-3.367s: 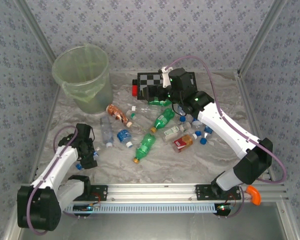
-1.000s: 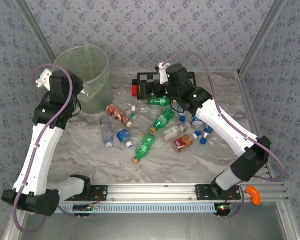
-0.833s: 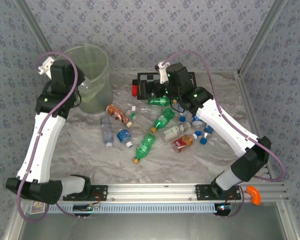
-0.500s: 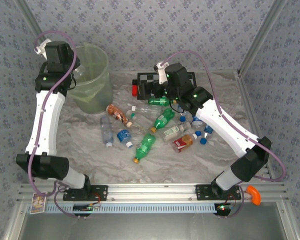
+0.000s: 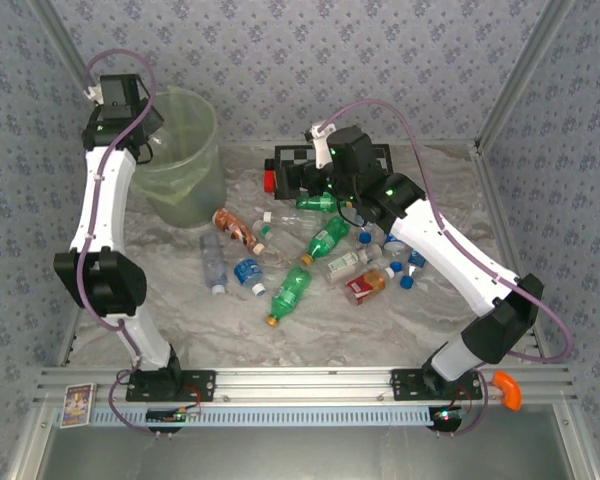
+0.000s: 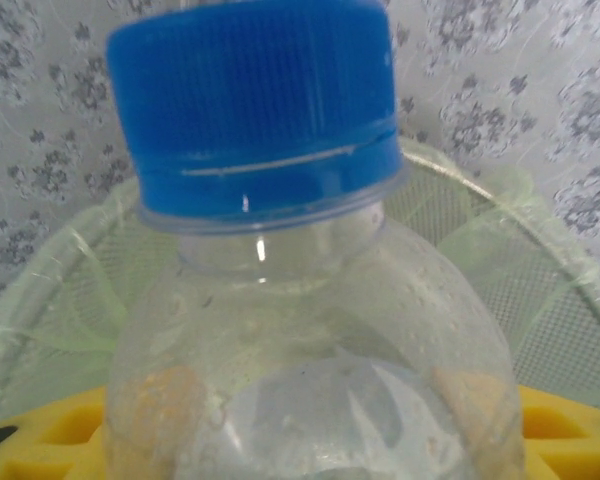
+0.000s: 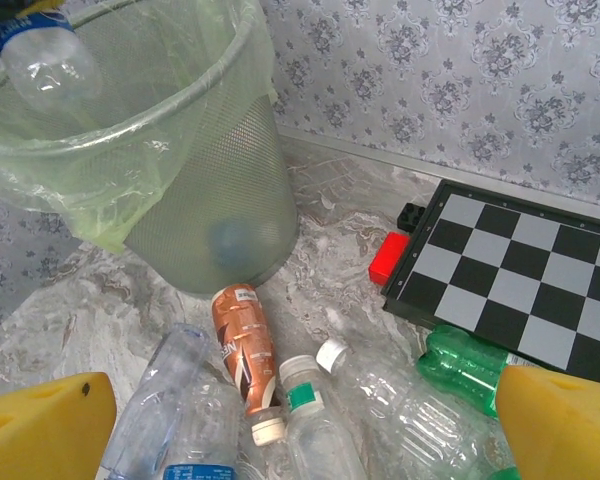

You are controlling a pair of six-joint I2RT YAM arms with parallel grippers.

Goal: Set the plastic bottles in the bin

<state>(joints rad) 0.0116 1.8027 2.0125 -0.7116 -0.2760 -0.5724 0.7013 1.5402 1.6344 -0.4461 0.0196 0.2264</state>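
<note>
My left gripper hangs over the left rim of the pale-green bin, opening around a clear bottle with a blue cap. That bottle shows above the bin's opening in the right wrist view. Several bottles lie on the table: an orange-brown one, green ones, a clear one and a red-labelled one. My right gripper stands open above clear bottles, with the orange-brown bottle just left and a green bottle to the right.
A black-and-white checkerboard lies at the back behind the right gripper, with a red block at its left edge. Blue-capped bottles lie near the red-labelled bottle. Patterned walls close in the table on three sides.
The left arm has swung up and back from beside the bin to over its left rim, carrying the blue-capped bottle. The right arm has barely moved.
</note>
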